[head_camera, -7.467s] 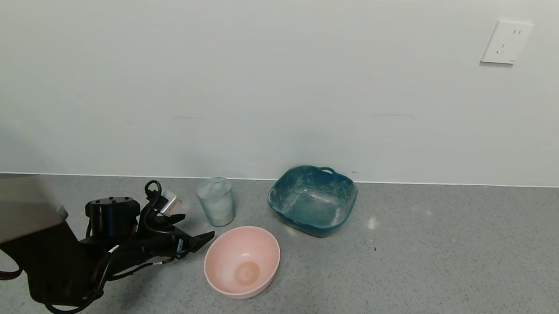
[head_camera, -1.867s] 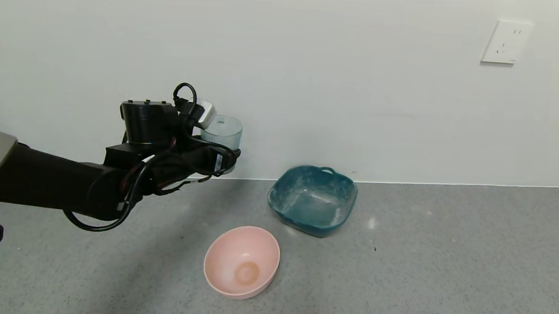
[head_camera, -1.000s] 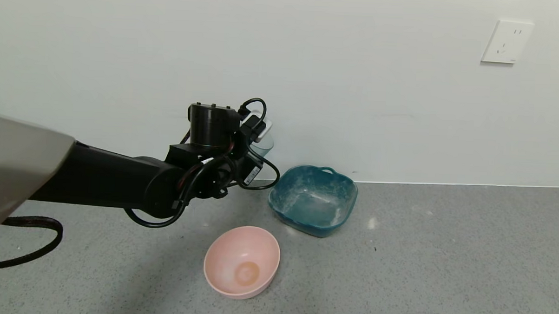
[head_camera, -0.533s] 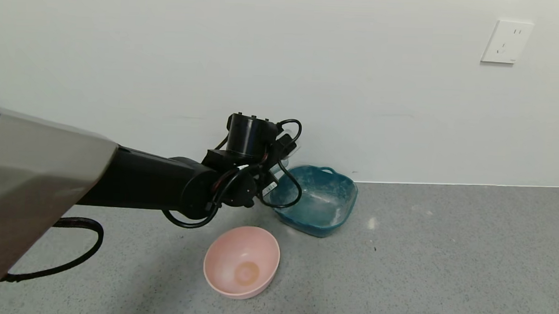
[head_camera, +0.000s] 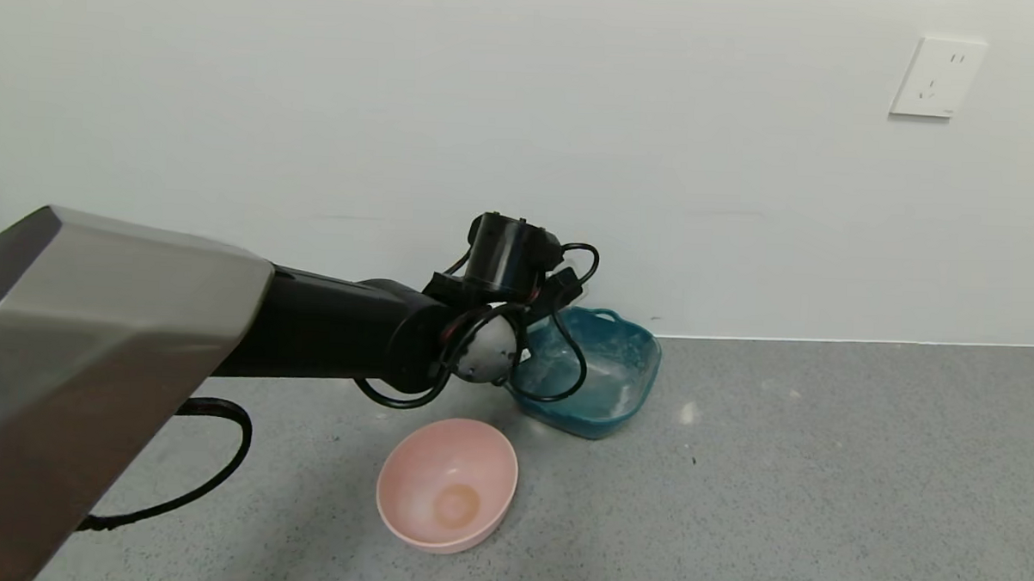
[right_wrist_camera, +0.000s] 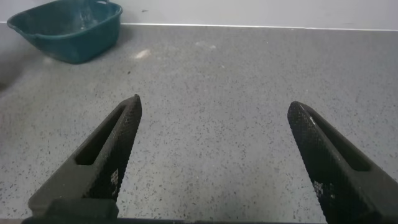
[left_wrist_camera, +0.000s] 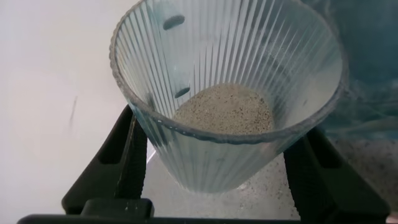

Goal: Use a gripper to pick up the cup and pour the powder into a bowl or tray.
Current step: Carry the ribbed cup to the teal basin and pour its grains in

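My left gripper point(left_wrist_camera: 217, 171) is shut on the clear ribbed cup point(left_wrist_camera: 211, 155), one black finger point(left_wrist_camera: 124, 158) on each side of it. No powder shows in the cup's bottom, and the cup looks tipped. In the head view the left wrist with its black motor point(head_camera: 505, 249) hangs over the left rim of the teal-blue dish point(head_camera: 603, 424) and hides the cup. The dish also shows beside the cup in the left wrist view point(left_wrist_camera: 373, 56). My right gripper point(right_wrist_camera: 214, 104) is open and empty, well above the counter, out of the head view.
A round pink bowl point(head_camera: 447, 483) stands on the grey counter in front of the teal dish, below my left arm. The white wall runs close behind the dish, with a socket point(head_camera: 935, 78) high at the right. The teal dish shows far off in the right wrist view point(right_wrist_camera: 68, 30).
My left arm has carried the cup to the right, from above the bare counter to the teal dish's left rim, and the wrist has turned. Both dishes have stayed put.
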You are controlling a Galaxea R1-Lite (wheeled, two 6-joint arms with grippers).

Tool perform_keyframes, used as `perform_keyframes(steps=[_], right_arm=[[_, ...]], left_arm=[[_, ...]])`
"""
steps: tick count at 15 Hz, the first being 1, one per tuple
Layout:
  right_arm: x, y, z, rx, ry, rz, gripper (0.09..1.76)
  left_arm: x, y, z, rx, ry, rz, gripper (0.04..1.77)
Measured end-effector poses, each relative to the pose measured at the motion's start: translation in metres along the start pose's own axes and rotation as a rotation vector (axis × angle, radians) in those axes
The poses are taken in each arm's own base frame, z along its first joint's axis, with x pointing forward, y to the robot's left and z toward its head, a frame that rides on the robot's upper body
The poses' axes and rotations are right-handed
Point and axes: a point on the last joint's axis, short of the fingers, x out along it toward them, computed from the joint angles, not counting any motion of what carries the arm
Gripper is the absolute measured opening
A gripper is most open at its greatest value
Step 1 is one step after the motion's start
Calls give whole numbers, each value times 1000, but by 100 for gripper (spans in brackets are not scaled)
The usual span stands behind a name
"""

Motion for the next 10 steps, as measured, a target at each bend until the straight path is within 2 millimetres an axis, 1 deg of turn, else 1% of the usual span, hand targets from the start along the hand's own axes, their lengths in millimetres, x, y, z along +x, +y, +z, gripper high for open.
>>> perform_keyframes(steps=[6,10], right_arm=[[0,0,0,0,0,0,171],[0,0,0,0,0,0,171]], left_arm=[[1,-7,9,142,47,16,128],[5,-8,15,227,55,40,128]])
